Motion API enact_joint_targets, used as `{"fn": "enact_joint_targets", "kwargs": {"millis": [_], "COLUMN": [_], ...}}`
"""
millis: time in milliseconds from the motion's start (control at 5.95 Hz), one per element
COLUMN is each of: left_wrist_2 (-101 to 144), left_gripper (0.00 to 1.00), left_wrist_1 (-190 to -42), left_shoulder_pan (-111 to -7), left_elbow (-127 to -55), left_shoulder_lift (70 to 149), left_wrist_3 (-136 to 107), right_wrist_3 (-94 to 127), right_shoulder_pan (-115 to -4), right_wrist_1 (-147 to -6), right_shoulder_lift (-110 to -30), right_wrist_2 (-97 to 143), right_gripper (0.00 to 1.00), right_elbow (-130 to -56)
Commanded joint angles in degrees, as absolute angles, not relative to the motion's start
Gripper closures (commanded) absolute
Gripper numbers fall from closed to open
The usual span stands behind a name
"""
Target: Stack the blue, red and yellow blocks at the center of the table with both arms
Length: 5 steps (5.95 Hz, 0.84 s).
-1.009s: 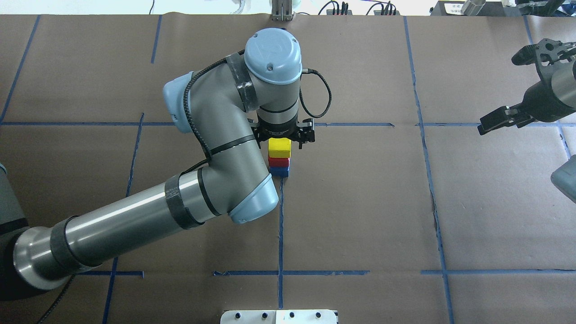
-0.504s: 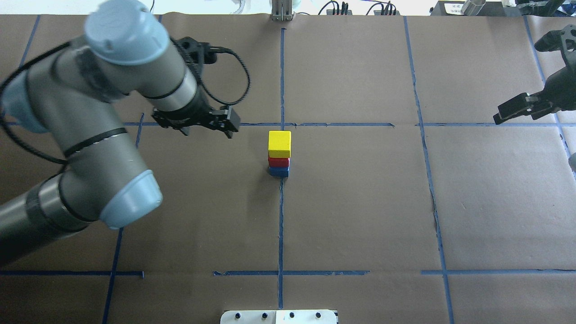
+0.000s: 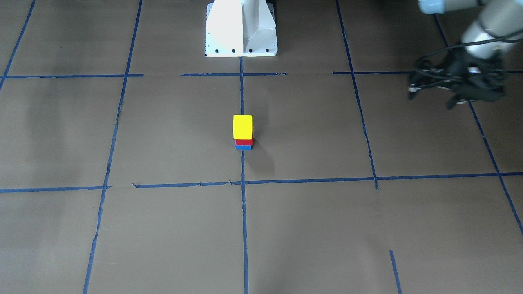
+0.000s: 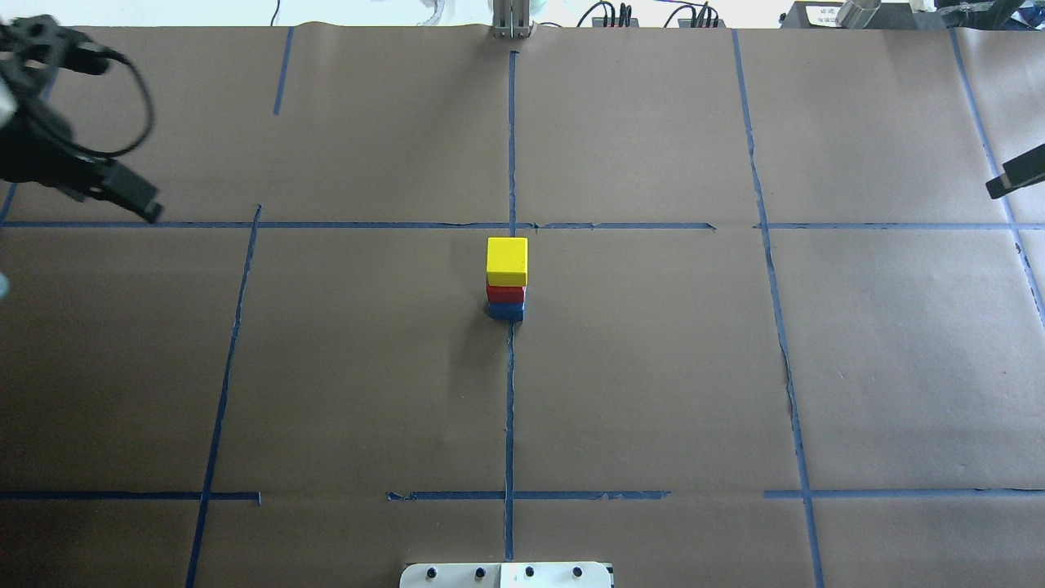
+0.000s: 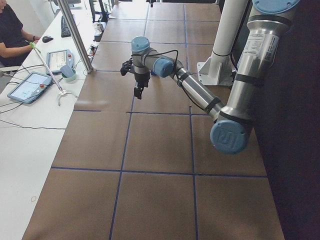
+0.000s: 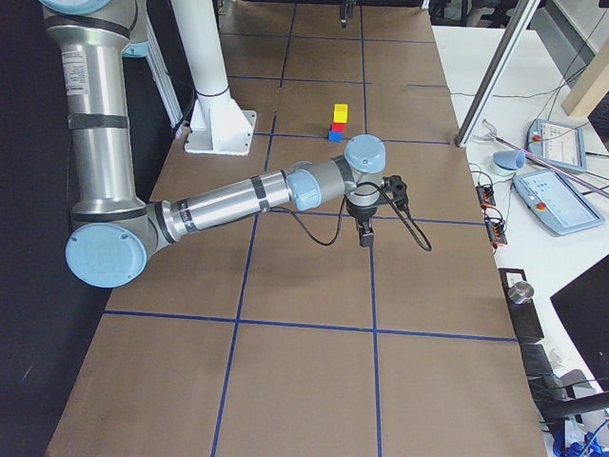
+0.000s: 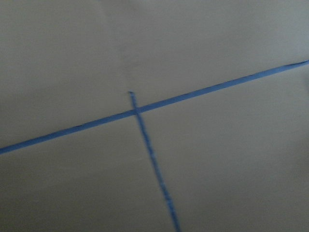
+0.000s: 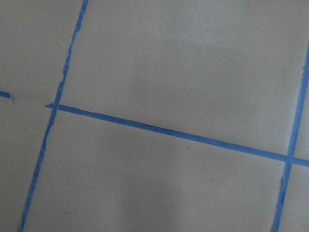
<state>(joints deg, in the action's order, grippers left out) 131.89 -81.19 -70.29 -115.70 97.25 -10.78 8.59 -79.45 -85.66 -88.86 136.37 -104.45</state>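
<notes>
The yellow block [image 4: 507,256] sat on the red block [image 4: 506,294] on the blue block [image 4: 506,311], mid table [image 4: 653,392]. Left gripper [image 4: 131,196] hung at nine o'clock, right gripper [image 4: 1012,178] at three; wide or narrow, I couldn't tell.

You cannot read the left gripper [image 4: 129,194]: it is motion-blurred at the overhead view's left edge and smeared in the front-facing view too, so how its jaws stand is unclear. Of the right gripper [image 4: 1016,175] you get one dark finger at the right edge. The blue block [image 4: 506,312] shows only as a sliver beneath the red block [image 4: 506,294]
</notes>
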Motion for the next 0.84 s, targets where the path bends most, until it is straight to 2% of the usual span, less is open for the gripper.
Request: {"fn": "enact_joint_targets", "kwargs": {"millis": [0,168,673], "left_wrist_2": [134.0,133.9,140.4], "left_gripper": [0.0,0.0,0.0], "left_wrist_1": [-81.3,-81.2,-81.4], "left_shoulder_pan": [-81.7,-82.3,-86.0], "left_elbow": [-109.2,-104.2,-103.0], "left_shoulder_lift": [87.8,85.8,84.1], "left_wrist_3": [8.2,8.3,8.6], "right_wrist_3": [-0.4,-0.6,-0.6], "right_shoulder_pan": [-82.9,-83.8,-83.8], "right_wrist_1": [-85.6,-85.6,-85.5], "right_shoulder_lift": [-94.2,-94.1,-94.7], "right_wrist_2": [136.1,136.1,135.8], "right_gripper": [0.0,0.0,0.0], "right_elbow": [-103.4,-103.5,-103.7]}}
